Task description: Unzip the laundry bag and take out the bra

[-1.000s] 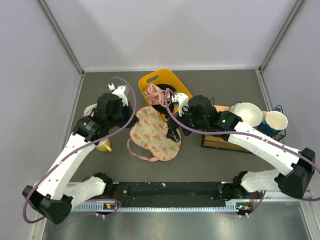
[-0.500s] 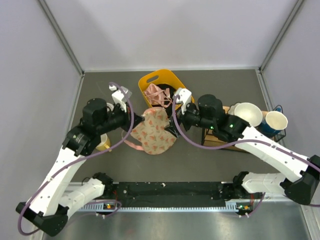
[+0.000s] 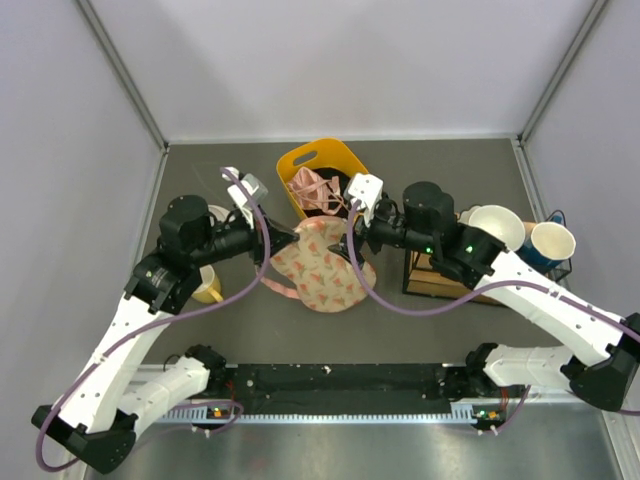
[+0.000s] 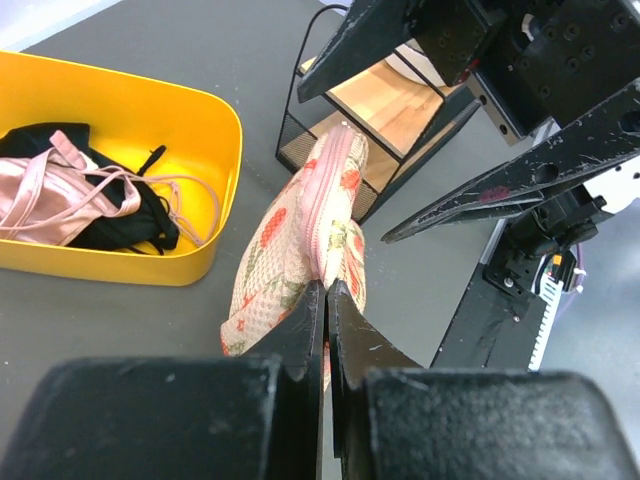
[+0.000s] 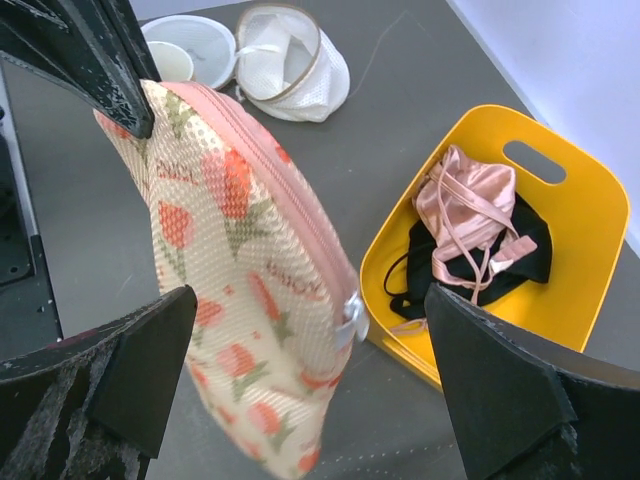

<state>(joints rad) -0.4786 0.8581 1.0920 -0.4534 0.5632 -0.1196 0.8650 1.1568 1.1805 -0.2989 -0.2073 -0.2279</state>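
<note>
left gripper (image 4: 325, 292) pinches one end of the bag (image 4: 300, 240), holding it on edge with the zip up, likely so the spread right gripper (image 5: 310, 300) can reach the zip pull (image 5: 350, 312). bra unseen.

yellow basket (image 3: 340, 155) behind laundry bag (image 3: 325, 270), rack (image 3: 440, 282) right, open tabletop (image 3: 400, 340) nearer

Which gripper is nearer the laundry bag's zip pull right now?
Right. The right gripper is open, close in front of the zip pull; the left gripper pinches the laundry bag at its far end.
</note>
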